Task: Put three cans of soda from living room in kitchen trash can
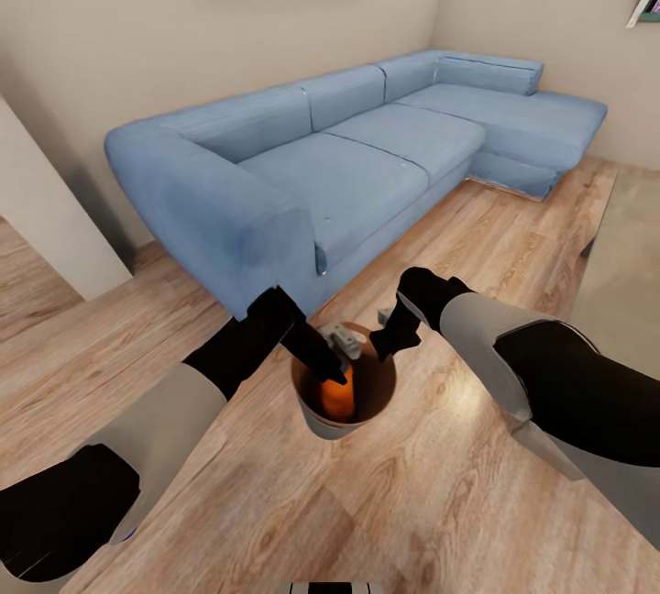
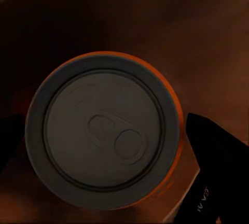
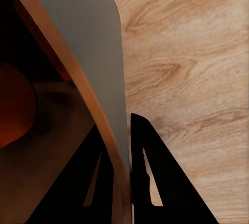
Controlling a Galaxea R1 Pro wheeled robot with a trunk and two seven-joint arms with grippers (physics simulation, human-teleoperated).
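Living room, blue sofa (image 1: 367,145) on wood floor (image 1: 440,502). Right gripper (image 3: 122,182) pinches trash can (image 1: 312,417) rim. Left gripper (image 2: 104,177) spread around orange soda can (image 2: 104,136) inside trash can.

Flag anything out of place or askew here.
The trash can is in the living room by the sofa, right gripper pinching its rim. An orange soda can stands upright inside, between the left gripper's fingers.

The floor (image 1: 477,236) is pale wood-grain plank with a soft sheen; the sofa (image 1: 367,145) is matt blue cloth; the tash can (image 3: 96,42) looks brown wood inside, smooth matt grey outside; the orange can of soda (image 2: 104,130) has a dull metal top
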